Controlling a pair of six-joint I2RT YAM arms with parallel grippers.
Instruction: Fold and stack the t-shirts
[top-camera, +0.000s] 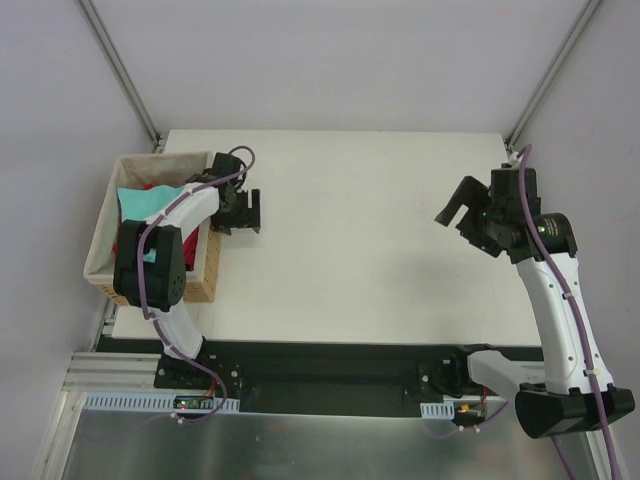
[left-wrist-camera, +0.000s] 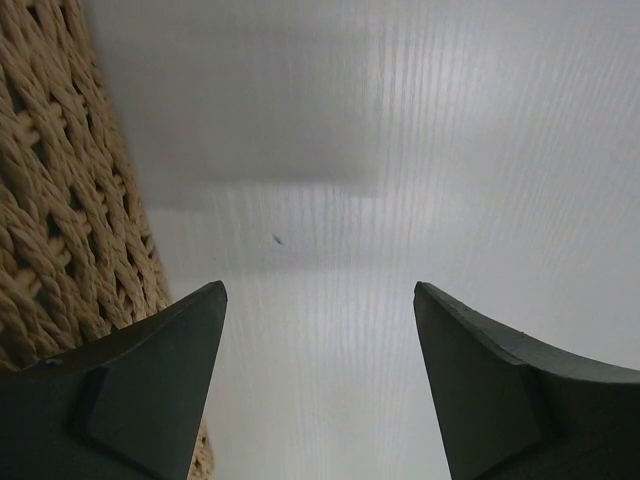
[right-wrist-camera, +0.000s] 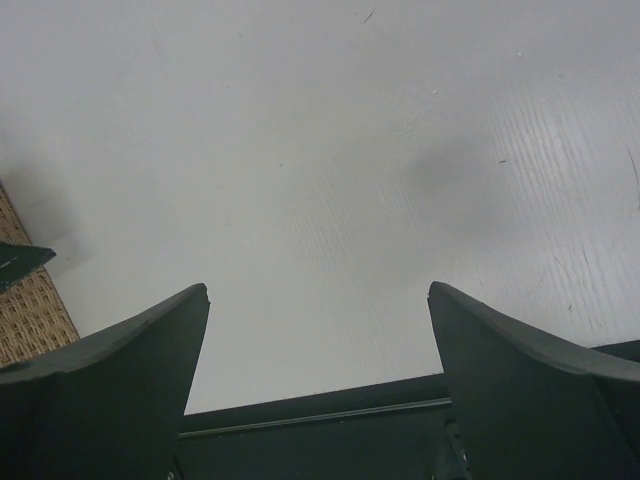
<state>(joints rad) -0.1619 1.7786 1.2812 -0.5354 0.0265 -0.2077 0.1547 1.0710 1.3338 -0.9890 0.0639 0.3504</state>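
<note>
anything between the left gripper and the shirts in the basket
Yes: the side wall of the wicker basket. The left gripper hangs open outside it, over the table, while the teal t-shirt and red t-shirt lie inside. It would likely have to clear the rim.

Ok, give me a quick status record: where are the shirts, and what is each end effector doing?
teal t-shirt: bunched up in the basket, unfolded
red t-shirt: in the basket, showing beside the teal one, partly hidden by the left arm
left end effector: open, empty, over the table just outside the basket's wicker wall
right end effector: open, empty, over the table's right side, far from the cloth
shirts on table: none visible
folding: not started
</note>
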